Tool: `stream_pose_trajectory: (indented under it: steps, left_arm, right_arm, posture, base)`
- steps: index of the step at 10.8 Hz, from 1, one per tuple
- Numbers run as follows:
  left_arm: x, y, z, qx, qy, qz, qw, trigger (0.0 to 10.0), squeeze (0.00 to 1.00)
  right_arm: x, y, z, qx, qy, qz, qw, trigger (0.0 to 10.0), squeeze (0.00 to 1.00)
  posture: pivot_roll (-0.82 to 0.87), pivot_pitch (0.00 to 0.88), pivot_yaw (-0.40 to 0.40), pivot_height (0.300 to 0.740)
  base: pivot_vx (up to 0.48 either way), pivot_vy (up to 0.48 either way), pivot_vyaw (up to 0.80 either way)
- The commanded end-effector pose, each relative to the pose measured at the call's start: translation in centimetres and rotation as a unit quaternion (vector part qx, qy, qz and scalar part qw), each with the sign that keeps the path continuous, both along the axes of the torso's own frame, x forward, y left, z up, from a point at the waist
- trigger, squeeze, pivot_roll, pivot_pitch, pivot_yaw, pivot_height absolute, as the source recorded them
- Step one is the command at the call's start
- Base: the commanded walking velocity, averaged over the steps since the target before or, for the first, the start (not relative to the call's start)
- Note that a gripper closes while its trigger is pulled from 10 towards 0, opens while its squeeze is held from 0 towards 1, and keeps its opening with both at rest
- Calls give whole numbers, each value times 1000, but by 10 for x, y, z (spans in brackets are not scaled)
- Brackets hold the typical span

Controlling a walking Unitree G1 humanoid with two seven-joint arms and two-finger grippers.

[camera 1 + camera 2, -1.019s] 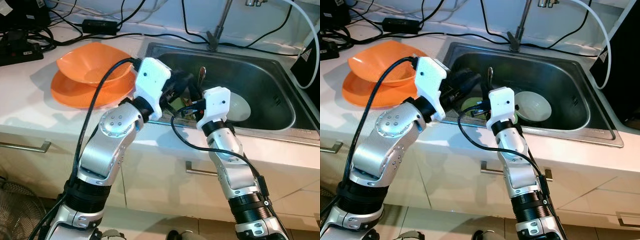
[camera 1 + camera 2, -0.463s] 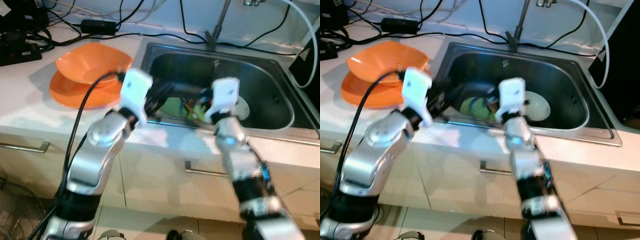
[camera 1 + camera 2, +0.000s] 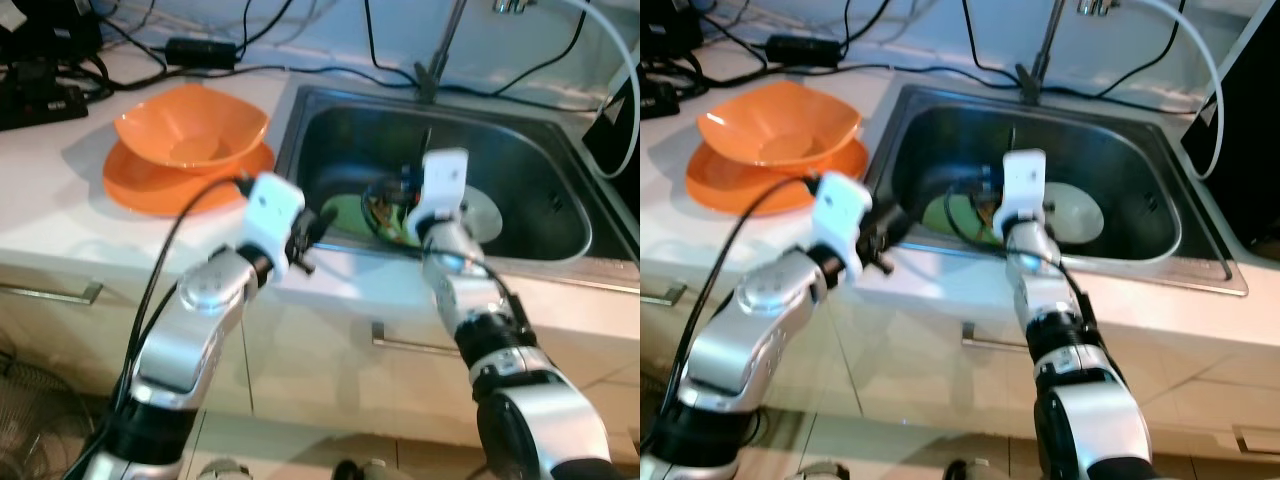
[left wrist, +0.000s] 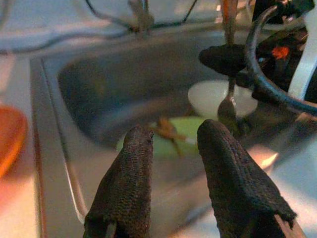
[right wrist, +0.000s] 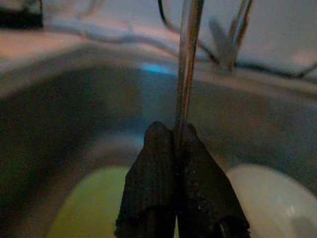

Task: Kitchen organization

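Two grippers are at work over the sink (image 3: 560,250), so take the head views first. From the left eye you see the right gripper (image 3: 400,205) reaching over the front rim of the basin, above a green plate (image 3: 345,212) with food scraps on it and just beside a white bowl (image 3: 482,215). A thin metal utensil (image 3: 427,140) stands up from it, most likely a spoon or fork, though its working end is hidden. The left gripper (image 3: 318,226) sits at the front edge of the sink, apart from the dishes. On the counter to your left, an orange bowl (image 3: 190,135) rests on an orange plate (image 3: 130,190).

The right eye gives the same layout, with the utensil's handle upright above the right wrist.

Through the left wrist you see both black fingers (image 4: 124,193) spread apart with nothing between them, pointed at the green plate and the white bowl beyond.

Through the right wrist you see the fingers (image 5: 156,183) pinched tight on the metal handle, which rises straight between them.

Judging by this, you are in the step of putting cutlery down into the sink. Your next move calls for lowering the utensil into the sink without letting it swivel in the narrow pinch, then letting it go there. The empty left gripper looks placed to take the green plate afterwards.
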State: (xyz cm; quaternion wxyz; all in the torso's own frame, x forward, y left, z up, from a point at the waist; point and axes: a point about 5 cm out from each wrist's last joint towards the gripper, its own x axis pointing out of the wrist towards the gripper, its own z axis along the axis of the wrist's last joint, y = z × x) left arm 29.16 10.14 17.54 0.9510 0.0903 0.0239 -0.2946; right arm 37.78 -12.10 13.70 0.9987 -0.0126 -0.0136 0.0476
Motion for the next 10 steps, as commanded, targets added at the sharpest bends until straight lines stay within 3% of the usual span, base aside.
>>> stream_pose_trajectory:
  steps: [1, 2, 3, 4, 6, 7, 9, 10]
  left_arm:
    - [-4, -5, -1, 6, 5, -12, 1000, 10000, 0]
    - [-5, -4, -2, 6, 7, -12, 1000, 10000, 0]
    - [-6, -4, -2, 8, 10, -11, 1000, 10000, 0]
    - [-7, -4, -2, 8, 11, -11, 1000, 10000, 0]
    - [-7, -4, -3, 9, 12, -13, 1000, 10000, 0]
    - [-8, -5, -3, 10, 12, -14, 1000, 10000, 0]
    - [-8, -5, -3, 10, 11, -14, 1000, 10000, 0]
    - [-7, -5, -3, 10, 8, -12, 1000, 10000, 0]
  right_arm:
    - [3, -5, 1, -2, 0, -7, 1000, 10000, 0]
    - [2, -7, -6, -5, 15, -11, 1000, 10000, 0]
    - [0, -6, -14, 6, 27, -9, 1000, 10000, 380]
    - [-2, -5, -17, 6, 30, -7, 1000, 10000, 1000]
    - [-2, -5, -20, 4, 31, -9, 999, 10000, 1000]
    - [-2, -5, -19, 1, 29, -9, 1000, 10000, 0]
    - [0, -6, -16, 2, 21, -11, 1000, 10000, 0]
    - [2, -7, -5, 9, -7, -13, 1000, 10000, 0]
  posture:
    - [51, 93, -126, 740]
    - [58, 93, -133, 740]
    - [60, 93, -131, 740]
    - [60, 91, -130, 740]
    - [61, 86, -127, 740]
    - [61, 85, -127, 740]
    - [61, 85, -128, 740]
    - [48, 87, -122, 740]
  base:
    - [0, 0, 0]
    - [0, 0, 0]
    - [0, 0, 0]
    - [0, 0, 0]
    - [0, 0, 0]
    - [0, 0, 0]
    - [0, 0, 0]
    - [0, 0, 0]
